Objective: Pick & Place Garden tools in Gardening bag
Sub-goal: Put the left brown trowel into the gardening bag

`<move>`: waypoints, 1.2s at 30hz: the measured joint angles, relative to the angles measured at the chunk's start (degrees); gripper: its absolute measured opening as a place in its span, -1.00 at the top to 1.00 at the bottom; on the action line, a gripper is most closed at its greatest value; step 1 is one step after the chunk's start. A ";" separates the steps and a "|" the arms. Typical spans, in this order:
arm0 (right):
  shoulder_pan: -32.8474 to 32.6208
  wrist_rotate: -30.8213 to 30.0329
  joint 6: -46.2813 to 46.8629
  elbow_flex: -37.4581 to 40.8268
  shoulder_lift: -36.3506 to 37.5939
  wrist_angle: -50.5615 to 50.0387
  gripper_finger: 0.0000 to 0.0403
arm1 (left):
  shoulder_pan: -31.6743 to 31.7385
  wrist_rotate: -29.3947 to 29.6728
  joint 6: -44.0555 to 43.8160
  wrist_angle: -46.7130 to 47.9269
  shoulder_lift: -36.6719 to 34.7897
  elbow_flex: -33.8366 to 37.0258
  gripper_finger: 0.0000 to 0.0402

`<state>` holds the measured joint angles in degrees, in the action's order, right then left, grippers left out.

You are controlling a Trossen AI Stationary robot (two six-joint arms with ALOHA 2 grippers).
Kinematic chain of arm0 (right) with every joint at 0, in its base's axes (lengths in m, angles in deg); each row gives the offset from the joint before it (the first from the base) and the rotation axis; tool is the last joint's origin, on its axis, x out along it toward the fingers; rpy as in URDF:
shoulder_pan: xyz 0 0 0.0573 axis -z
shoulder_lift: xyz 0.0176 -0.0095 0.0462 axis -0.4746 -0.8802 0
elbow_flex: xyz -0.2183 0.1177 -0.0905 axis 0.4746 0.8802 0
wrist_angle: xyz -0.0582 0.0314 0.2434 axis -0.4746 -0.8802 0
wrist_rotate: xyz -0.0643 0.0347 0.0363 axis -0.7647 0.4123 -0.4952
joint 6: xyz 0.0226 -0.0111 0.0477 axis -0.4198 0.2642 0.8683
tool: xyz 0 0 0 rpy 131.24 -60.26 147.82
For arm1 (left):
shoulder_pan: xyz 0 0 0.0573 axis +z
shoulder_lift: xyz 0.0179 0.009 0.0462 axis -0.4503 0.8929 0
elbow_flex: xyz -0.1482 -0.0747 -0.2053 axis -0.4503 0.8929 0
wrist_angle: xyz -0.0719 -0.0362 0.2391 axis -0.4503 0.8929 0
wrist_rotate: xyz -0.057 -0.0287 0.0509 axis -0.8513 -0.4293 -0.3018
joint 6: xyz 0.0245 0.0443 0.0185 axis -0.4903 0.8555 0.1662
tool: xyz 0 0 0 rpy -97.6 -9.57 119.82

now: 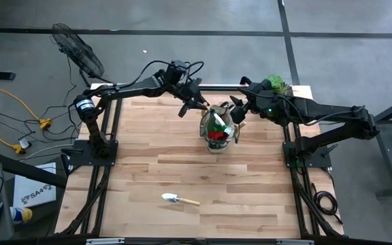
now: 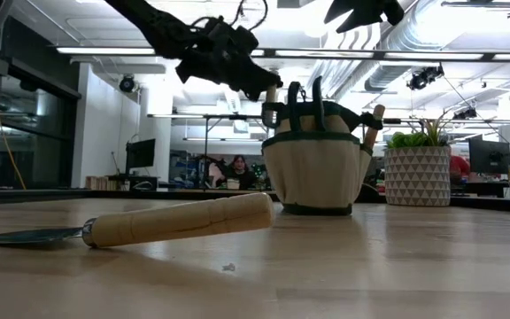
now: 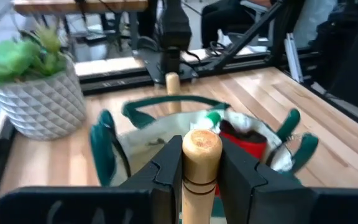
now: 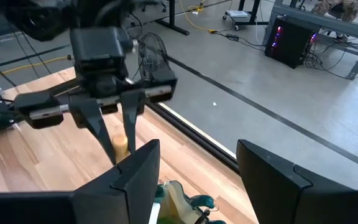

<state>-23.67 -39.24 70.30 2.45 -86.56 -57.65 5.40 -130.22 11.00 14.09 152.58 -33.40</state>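
Note:
The gardening bag point(image 1: 218, 129) point(image 2: 312, 173) stands upright mid-table, toward the far edge, with a red item point(image 3: 244, 140) and other tools inside. My left gripper point(image 1: 197, 103) point(image 3: 202, 158) hovers just above the bag's far-left rim, shut on a wooden-handled tool point(image 3: 202, 146) whose working end is hidden. My right gripper point(image 1: 239, 114) point(image 4: 197, 168) hangs open above the bag's far-right side, with nothing between its fingers. A wooden-handled trowel point(image 1: 180, 199) point(image 2: 180, 220) lies flat on the table near the front edge. My left gripper pinches the wooden handle just below its rounded free end point(image 3: 202, 163) between its two fingers point(image 3: 166, 171). The fingers come from the table's left, slanting down, and lie across the handle. The tool sits partly inside the bag, handle end up.
A succulent in a pale patterned pot point(image 1: 278, 85) point(image 2: 417, 168) point(image 3: 39, 93) stands at the table's far right corner, behind the right arm. Another wooden handle point(image 2: 374, 124) sticks out of the bag's right side. Bare wood table point(image 1: 250, 197) spreads between the bag and the front edge.

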 joint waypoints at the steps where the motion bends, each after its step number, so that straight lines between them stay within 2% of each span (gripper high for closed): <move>1: 0.00 0.01 0.00 0.00 0.00 0.01 -0.02 | 0.07 -0.44 0.00 0.12 0.54 0.00 0.67; 7: 0.00 0.01 0.00 0.00 0.00 0.01 -0.02 | 0.09 -0.84 -0.24 -1.52 3.40 0.00 0.67; 14: 0.00 0.01 0.00 0.00 0.00 0.01 -0.02 | 0.09 -1.43 -0.02 -1.54 3.47 0.02 0.67; 27: 0.00 0.01 0.00 0.00 -0.01 0.00 -0.02 | 0.26 5.63 0.91 0.53 3.77 0.02 0.65; 36: 0.00 0.03 0.00 0.00 0.00 -0.03 -0.02 | 2.34 7.18 -1.61 1.40 3.77 0.00 0.63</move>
<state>-23.67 -39.21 70.30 2.45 -86.56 -57.68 7.74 -123.04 9.39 15.49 156.36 -33.40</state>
